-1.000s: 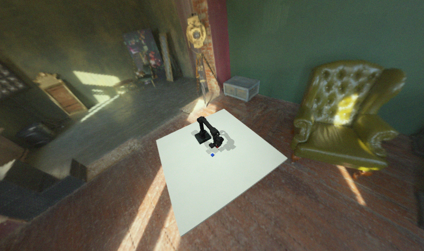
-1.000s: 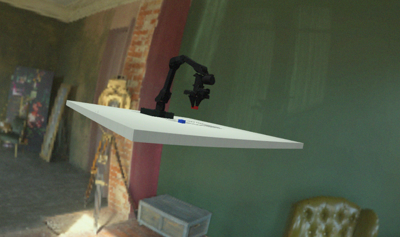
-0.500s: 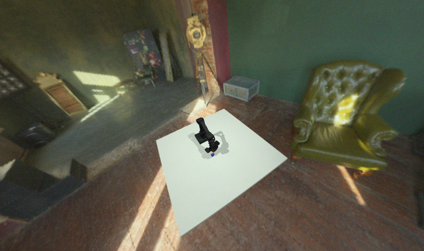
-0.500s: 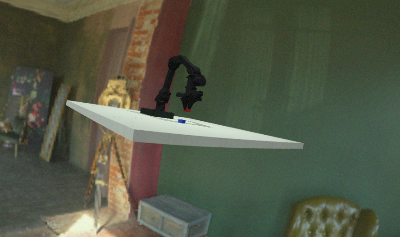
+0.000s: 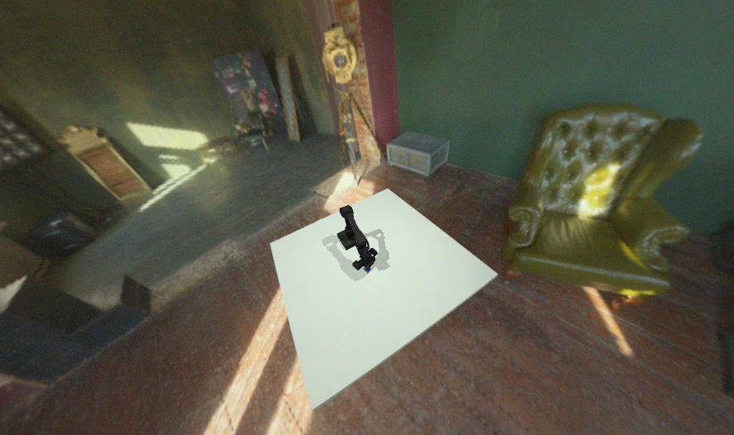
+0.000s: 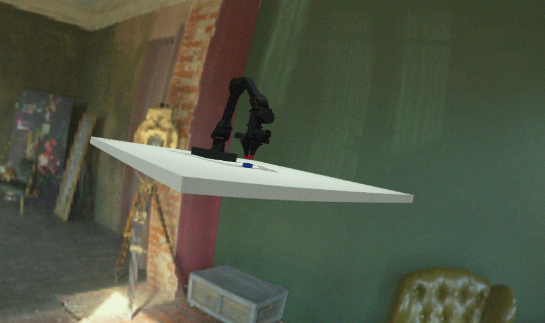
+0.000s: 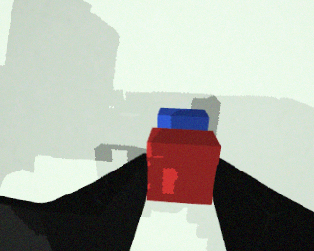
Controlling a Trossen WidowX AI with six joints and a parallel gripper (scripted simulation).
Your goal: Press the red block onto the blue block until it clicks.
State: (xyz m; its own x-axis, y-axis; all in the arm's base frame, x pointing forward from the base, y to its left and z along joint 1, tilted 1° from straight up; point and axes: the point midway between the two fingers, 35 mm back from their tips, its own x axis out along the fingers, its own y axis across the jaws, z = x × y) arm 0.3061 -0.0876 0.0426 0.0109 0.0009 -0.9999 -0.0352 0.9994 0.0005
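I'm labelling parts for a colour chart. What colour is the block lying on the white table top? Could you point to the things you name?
Blue (image 5: pixel 367 270) (image 6: pixel 247 165) (image 7: pixel 183 120), clearest in the wrist view.

Spreads out as a white, thick-edged table (image 5: pixel 337 335) (image 6: pixel 226 187) (image 7: pixel 258 48), marked with gray shadows (image 5: pixel 381 260) (image 7: pixel 62 57). Directly carries a blue block (image 5: pixel 367 270) (image 6: pixel 247 165) (image 7: pixel 183 120) and, apart from it, the arm's black base (image 5: pixel 344 241) (image 6: pixel 202 153).
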